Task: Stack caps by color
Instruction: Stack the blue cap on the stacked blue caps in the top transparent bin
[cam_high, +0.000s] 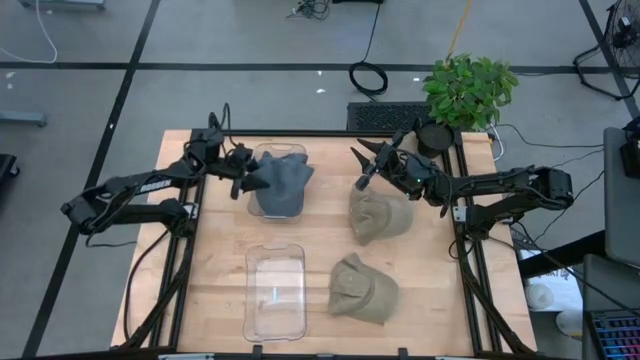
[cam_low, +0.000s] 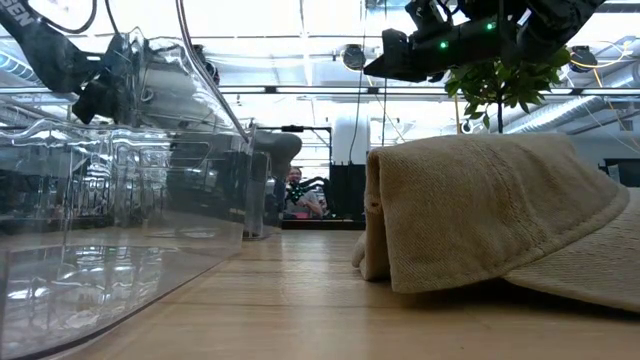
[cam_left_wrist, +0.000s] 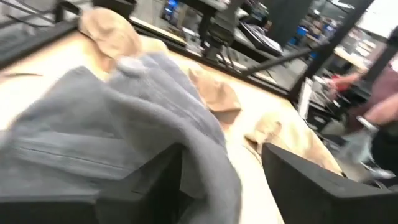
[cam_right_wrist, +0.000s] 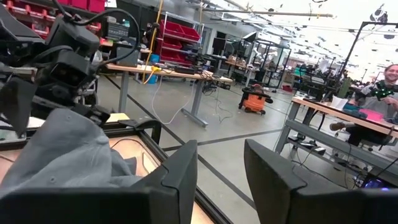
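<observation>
Now left claw (cam_high: 243, 178) open, just beside grey cap pile (cam_high: 282, 178) atop bin (cam_high: 265, 152).

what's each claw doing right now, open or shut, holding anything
left claw: open at the blue-grey cap on the bin, gripping nothing.
right claw: open, empty, raised above the table's far side.

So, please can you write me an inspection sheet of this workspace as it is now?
Surface: wooden table, framed by dark rails.
Job's things: blue-grey caps piled on the far clear bin; far tan cap and near tan cap lie apart on the wood.
Clutter: near clear bin, no cap in it.
Grippers: left gripper open at the blue-grey pile; right gripper open, holding nothing, beyond the far tan cap.
Cables: black coil on the floor.
Surroundings: potted plant at the far right corner; people at benches behind.
</observation>
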